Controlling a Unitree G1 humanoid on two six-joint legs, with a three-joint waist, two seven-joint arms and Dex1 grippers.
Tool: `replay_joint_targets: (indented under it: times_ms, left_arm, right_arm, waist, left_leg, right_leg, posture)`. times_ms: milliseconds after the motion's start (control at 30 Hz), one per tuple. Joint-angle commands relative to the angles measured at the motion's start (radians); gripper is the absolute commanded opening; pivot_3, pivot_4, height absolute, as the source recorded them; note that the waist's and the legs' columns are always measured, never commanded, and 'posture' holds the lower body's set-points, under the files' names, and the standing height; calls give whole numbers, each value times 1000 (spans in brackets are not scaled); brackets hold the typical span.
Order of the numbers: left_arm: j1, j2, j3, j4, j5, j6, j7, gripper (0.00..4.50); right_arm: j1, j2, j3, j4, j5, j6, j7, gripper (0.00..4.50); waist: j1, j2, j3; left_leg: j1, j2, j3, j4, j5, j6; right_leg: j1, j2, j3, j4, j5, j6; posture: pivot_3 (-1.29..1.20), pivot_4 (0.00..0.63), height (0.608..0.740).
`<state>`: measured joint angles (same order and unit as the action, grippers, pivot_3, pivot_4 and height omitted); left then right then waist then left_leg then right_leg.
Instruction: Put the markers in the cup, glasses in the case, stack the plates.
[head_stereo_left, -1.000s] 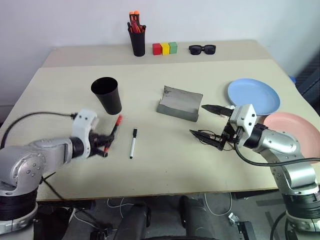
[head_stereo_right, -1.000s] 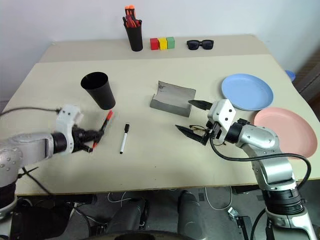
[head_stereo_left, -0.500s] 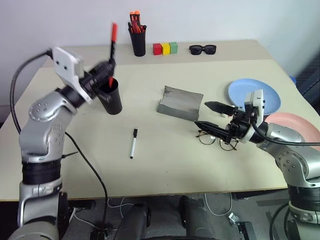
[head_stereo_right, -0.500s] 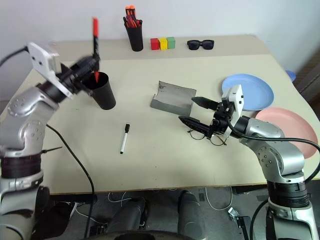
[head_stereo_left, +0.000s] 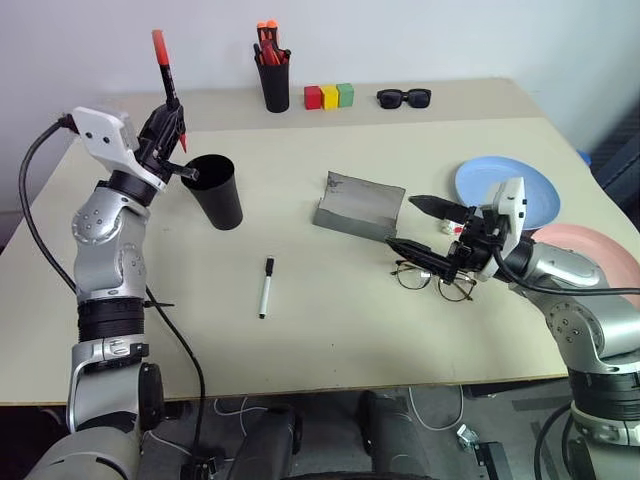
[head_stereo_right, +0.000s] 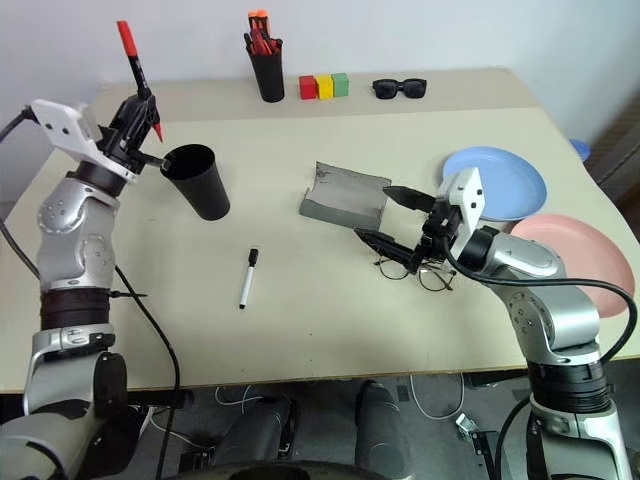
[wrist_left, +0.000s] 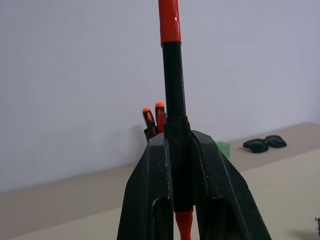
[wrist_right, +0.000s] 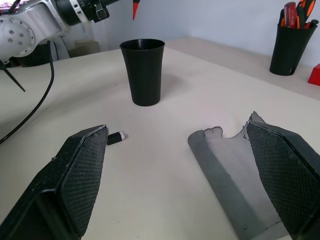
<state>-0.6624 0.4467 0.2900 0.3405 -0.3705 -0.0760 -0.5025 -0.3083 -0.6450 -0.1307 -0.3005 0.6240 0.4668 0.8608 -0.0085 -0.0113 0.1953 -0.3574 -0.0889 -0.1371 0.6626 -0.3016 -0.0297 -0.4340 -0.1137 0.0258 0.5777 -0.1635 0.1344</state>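
Head pair looks down over the table (head_stereo_left: 330, 330) — wrist views sit low, close.

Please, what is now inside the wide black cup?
No marker stands out of the wide black cup; its bottom is hidden by its own wall. The red marker is in the left hand beside the rim; the white marker lies on the table.
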Motion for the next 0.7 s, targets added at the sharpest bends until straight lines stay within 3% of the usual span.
replay_joint_targets:
  times_ms: [33, 300, 600, 633, 700]
  left_arm:
    - [5, -12, 15, 32, -14, -50, -31, 21]
    - [11, -43, 6, 135, 4, -117, -50, 21]
    - [25, -31, 4, 69, -10, -90, -73, 4231]
    - [30, -25, 0, 38, -16, -72, -79, 4442]
    - [44, -7, -11, -44, -16, -6, -71, 4442]
  right_arm:
    - [-27, 5, -8, -26, -6, -31, -1, 4500]
    - [-35, 5, -2, -30, -22, -39, -2, 4500]
    - [-43, 16, 7, -21, -41, -55, -4, 4500]
    - [-43, 17, 8, -20, -42, -56, -4, 4500]
    - [-42, 18, 7, -18, -44, -59, -3, 4500]
  waist:
    - [0, 0, 0]
    - [-1, 0, 0]
    - [-1, 0, 0]
    - [-1, 0, 0]
    - [-2, 0, 0]
  left_leg:
    - [0, 0, 0, 0, 0, 0]
    - [0, 0, 0, 0, 0, 0]
    - [0, 0, 0, 0, 0, 0]
    - [0, 0, 0, 0, 0, 0]
    - [0, 0, 0, 0, 0, 0]
  right_leg:
    - [0, 0, 0, 0, 0, 0]
    - [0, 0, 0, 0, 0, 0]
    - [0, 0, 0, 0, 0, 0]
    - [0, 0, 0, 0, 0, 0]
    - [0, 0, 0, 0, 0, 0]
  posture:
    - [0, 150, 740]
    - [0, 150, 740]
    - [0, 150, 740]
    - [0, 150, 740]
    - [0, 150, 740]
